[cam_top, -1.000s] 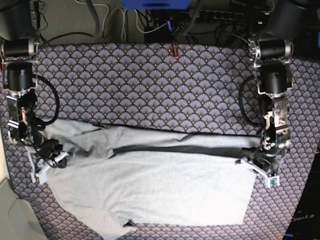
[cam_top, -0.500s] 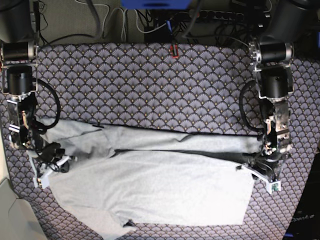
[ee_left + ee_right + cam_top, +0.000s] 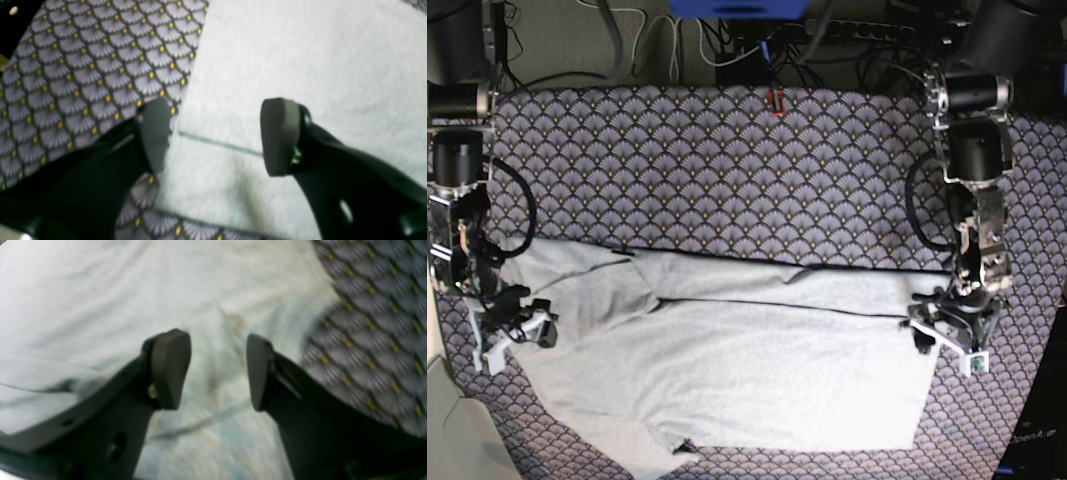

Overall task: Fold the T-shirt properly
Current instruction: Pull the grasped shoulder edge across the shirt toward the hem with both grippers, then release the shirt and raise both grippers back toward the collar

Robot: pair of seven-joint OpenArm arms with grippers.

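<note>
The light grey T-shirt [image 3: 757, 370] lies spread across the near half of the table, folded over lengthwise with a thin dark seam line running across it. My left gripper [image 3: 944, 345] hovers at the shirt's right edge. In the left wrist view the left gripper [image 3: 217, 136] is open over the shirt's hem [image 3: 283, 66], one finger [image 3: 155, 133] over the tablecloth and nothing held. My right gripper [image 3: 515, 340] is at the shirt's left end. In the right wrist view the right gripper [image 3: 213, 370] is open above wrinkled shirt fabric [image 3: 100, 300], holding nothing.
The purple-grey fan-patterned tablecloth [image 3: 727, 170] covers the table. A small red object [image 3: 774, 102] sits at the back edge, with cables [image 3: 677, 50] behind it. A beige surface [image 3: 447, 430] borders the near left corner.
Both grippers went from shut to open and let go of the shirt. The lifted top layer dropped flat, narrowing the dark gap to a thin line. Both grippers shifted slightly outward.
</note>
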